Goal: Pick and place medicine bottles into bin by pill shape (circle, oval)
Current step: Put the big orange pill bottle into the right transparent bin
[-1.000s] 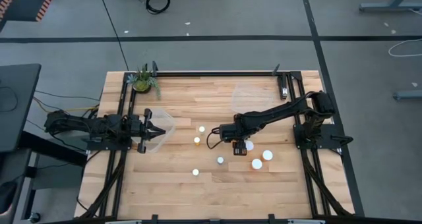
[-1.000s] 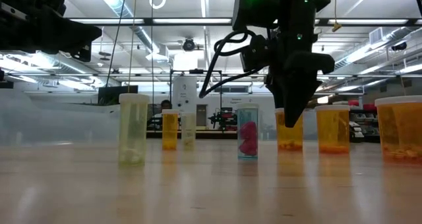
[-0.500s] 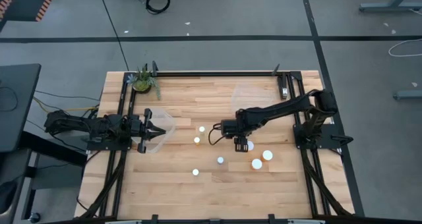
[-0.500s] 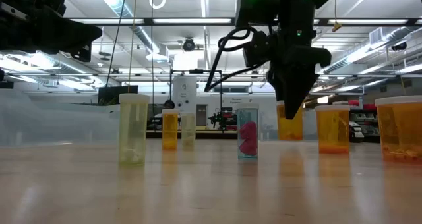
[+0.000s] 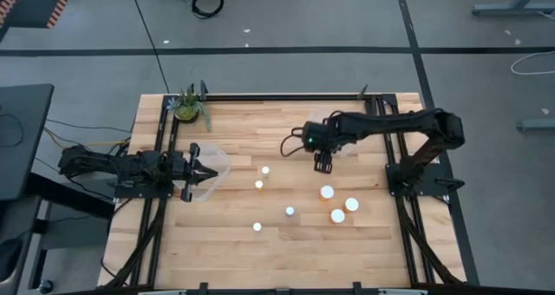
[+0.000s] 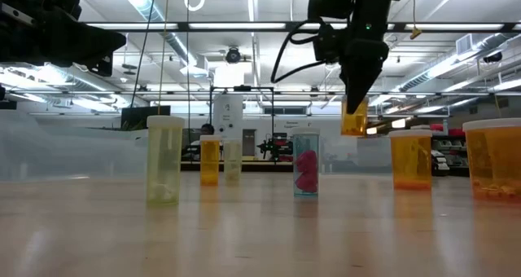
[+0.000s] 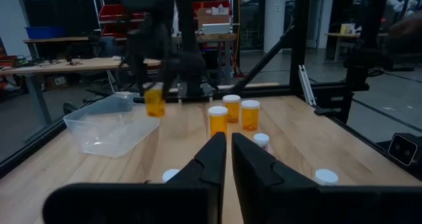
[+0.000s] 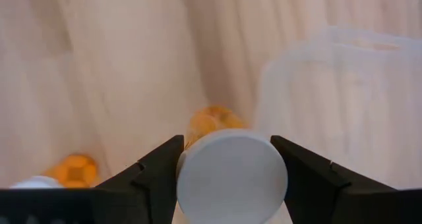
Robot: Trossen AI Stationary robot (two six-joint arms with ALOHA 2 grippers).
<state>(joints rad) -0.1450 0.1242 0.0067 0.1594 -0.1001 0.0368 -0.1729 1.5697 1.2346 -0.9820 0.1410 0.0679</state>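
My right gripper (image 5: 323, 162) hangs above the table's far right part, shut on an orange medicine bottle (image 6: 353, 120) with a white cap (image 8: 231, 176). It is next to a clear bin (image 5: 323, 123). Several more white-capped bottles stand on the table, some mid-table (image 5: 265, 169) and some near the right (image 5: 336, 215). My left gripper (image 5: 206, 172) waits shut and level at the left edge, its tips at a second clear bin (image 5: 217, 160). My right gripper pinches the bottle's top end, at the cap's sides (image 8: 183, 174), between its two fingers. The fingers come from above and point steeply down. The orange body (image 6: 353, 126) hangs upright below the fingertips, lifted clear of the table.
A small potted plant (image 5: 188, 107) stands at the far left corner. One clear bottle with pink pills (image 6: 306, 164) stands mid-table. Black frame rails (image 5: 286, 95) run along the table's far, left and right edges.
My right gripper has risen and moved toward the table's far edge, to beside the far right bin. The orange bottle went with it, from standing on the table among the other bottles to hanging clear.
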